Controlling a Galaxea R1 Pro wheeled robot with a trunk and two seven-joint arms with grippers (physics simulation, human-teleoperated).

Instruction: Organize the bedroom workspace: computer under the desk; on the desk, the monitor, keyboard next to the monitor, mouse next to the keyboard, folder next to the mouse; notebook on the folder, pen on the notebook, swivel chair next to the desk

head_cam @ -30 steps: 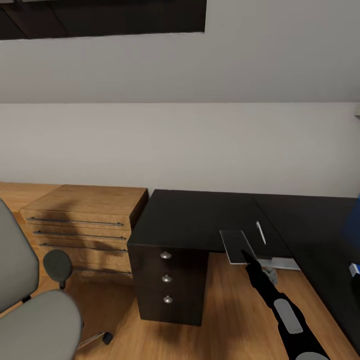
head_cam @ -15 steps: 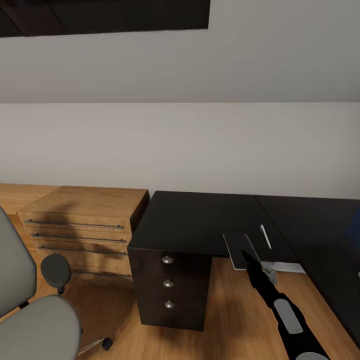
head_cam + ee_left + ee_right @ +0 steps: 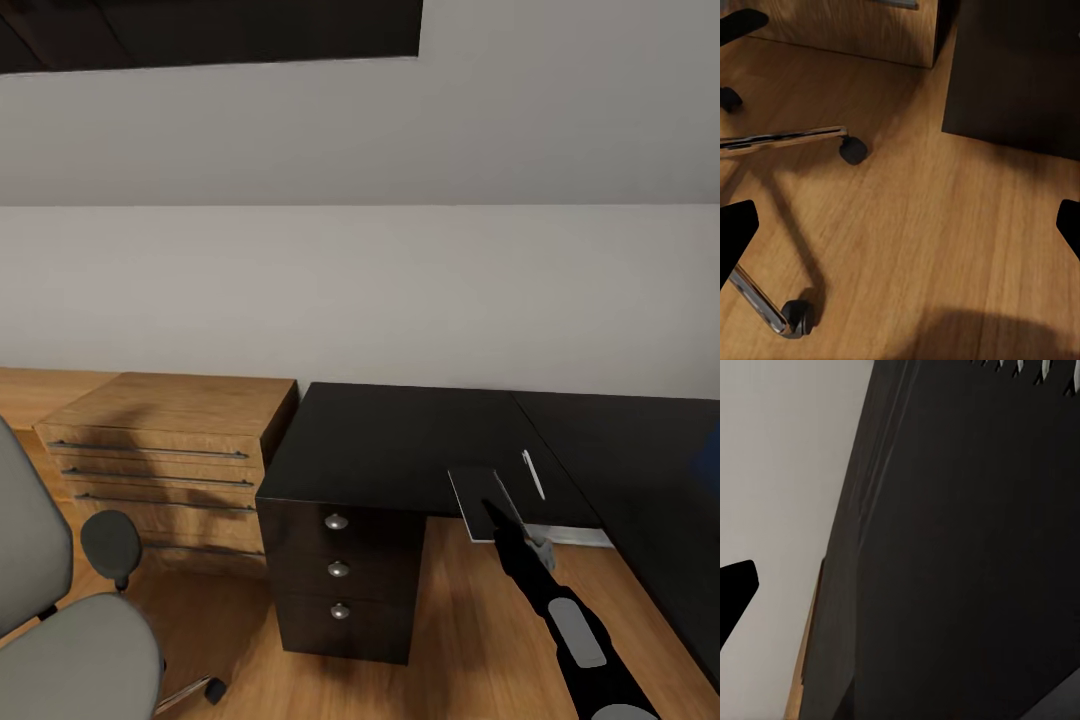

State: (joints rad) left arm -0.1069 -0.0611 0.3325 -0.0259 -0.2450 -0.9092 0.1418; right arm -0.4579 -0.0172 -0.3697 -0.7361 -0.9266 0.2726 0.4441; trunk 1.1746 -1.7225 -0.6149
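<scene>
Right gripper (image 3: 488, 508) sits on the near end of the notebook (image 3: 478, 490), a thin flat grey rectangle overhanging the desk (image 3: 400, 440) front edge; it is spread wide open, not clamped on it, though the fingertips are hard to resolve against the dark arm. The pen (image 3: 533, 474), a slim pale stick, lies on the matte black top just beside the notebook. Left gripper (image 3: 900, 225) is spread wide, black fingertips at both edges of the left wrist view, nothing between them, over the wood-grain floor (image 3: 930, 247). Swivel chair (image 3: 70, 640): grey padded seat, round black armrest, chrome legs on black casters, well apart from the desk. Light-wood dresser (image 3: 165, 440) touches the desk's dark drawer unit (image 3: 340, 575) with three round metal knobs.
</scene>
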